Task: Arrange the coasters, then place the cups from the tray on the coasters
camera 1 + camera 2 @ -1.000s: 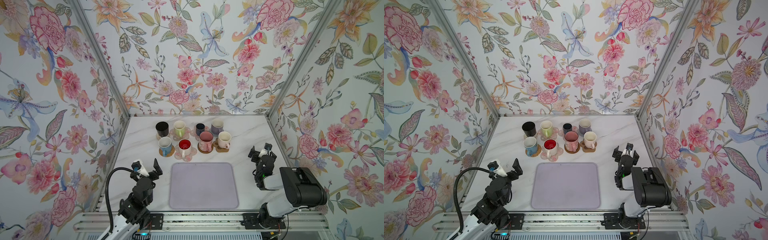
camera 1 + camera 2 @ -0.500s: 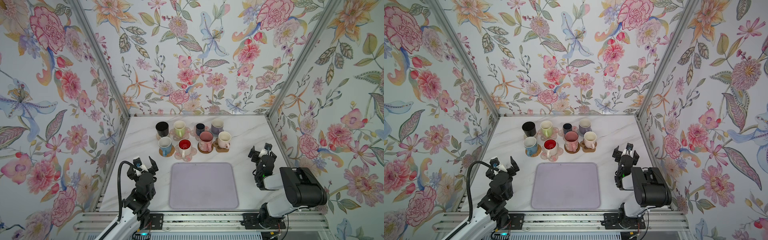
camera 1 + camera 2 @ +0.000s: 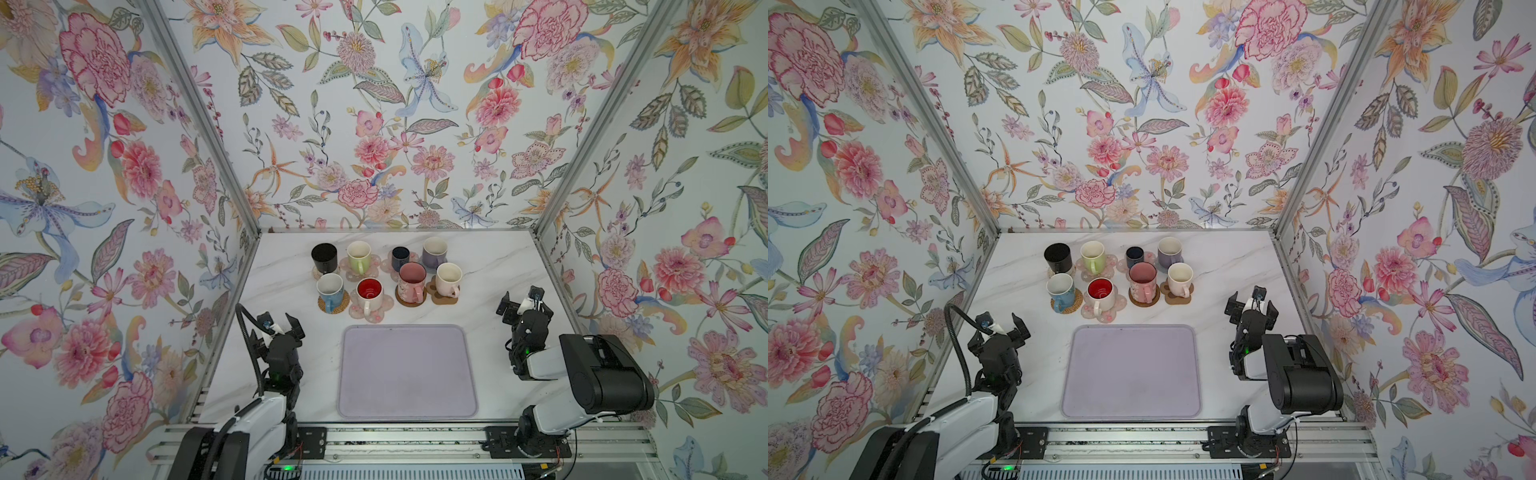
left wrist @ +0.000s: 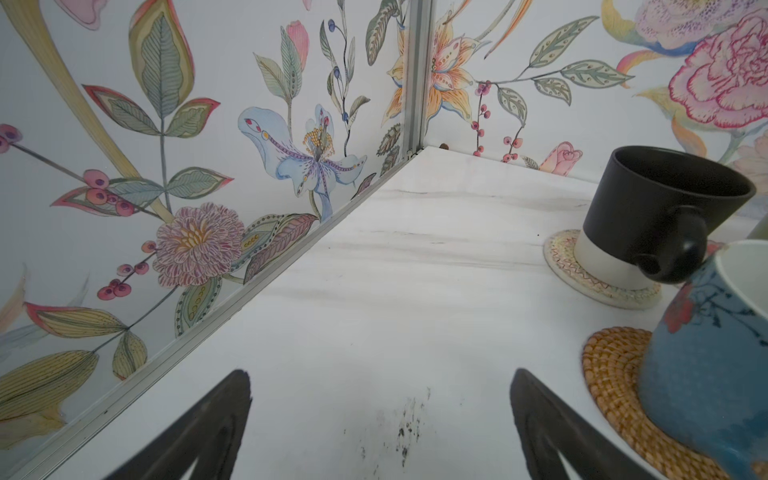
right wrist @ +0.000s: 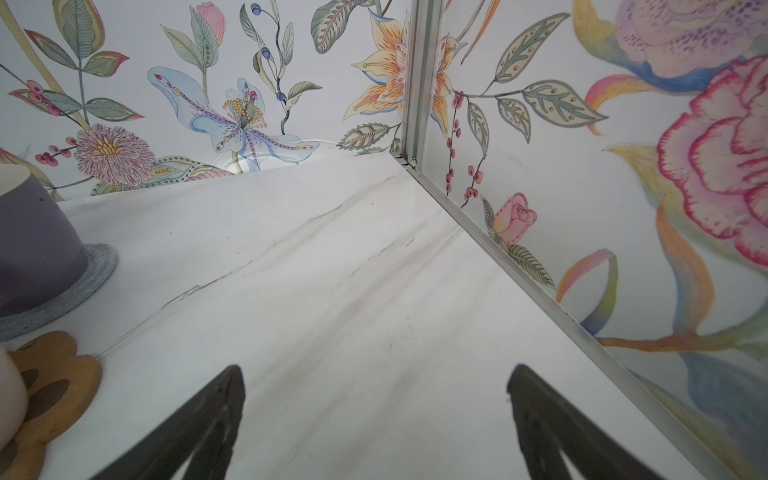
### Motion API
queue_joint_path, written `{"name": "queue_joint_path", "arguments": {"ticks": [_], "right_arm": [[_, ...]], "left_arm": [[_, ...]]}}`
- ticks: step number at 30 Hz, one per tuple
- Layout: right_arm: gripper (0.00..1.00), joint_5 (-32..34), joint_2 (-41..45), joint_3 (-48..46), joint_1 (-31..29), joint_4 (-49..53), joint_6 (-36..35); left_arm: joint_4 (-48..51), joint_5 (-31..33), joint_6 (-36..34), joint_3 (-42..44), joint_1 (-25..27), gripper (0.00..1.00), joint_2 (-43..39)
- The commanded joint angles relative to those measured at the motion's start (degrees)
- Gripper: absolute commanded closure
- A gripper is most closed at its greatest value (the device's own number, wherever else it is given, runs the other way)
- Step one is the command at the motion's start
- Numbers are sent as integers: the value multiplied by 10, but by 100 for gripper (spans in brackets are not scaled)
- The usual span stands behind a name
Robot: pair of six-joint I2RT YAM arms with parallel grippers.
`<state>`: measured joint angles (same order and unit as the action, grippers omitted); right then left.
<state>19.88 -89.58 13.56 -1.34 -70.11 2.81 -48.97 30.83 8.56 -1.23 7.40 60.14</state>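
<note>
Eight mugs stand on coasters at rear of marble desk — lavender tray lies in front of them, w/ left claw & right claw flanking it, both spread wide, gripping nothing.

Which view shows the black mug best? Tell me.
Left wrist view: the black mug is close, handle and pale base clear. Both top views show it small, from above. The right wrist view misses it.

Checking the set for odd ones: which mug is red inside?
The white mug in the near row, second from the left in both top views, on a pink flower coaster; the others show white, cream, pink or dark insides.
</note>
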Motion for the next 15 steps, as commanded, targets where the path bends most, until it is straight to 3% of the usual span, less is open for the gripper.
{"name": "queue_joint_path", "arguments": {"ticks": [1,4,7,9,15], "right_arm": [[1,-5,2,5,2,0,5],[1,-4,2,4,2,0,5],[1,-4,2,5,2,0,5],[1,-4,2,5,2,0,5],[1,-5,2,4,2,0,6]], "left_arm": [[-186,-28,-29,-10,-5,1,79],[-254,-44,-88,-44,-5,1,160],[-269,-61,-81,-65,-25,1,224],[-344,-90,-102,-66,-31,1,270],[-218,-121,-96,-148,-37,1,307]]}}
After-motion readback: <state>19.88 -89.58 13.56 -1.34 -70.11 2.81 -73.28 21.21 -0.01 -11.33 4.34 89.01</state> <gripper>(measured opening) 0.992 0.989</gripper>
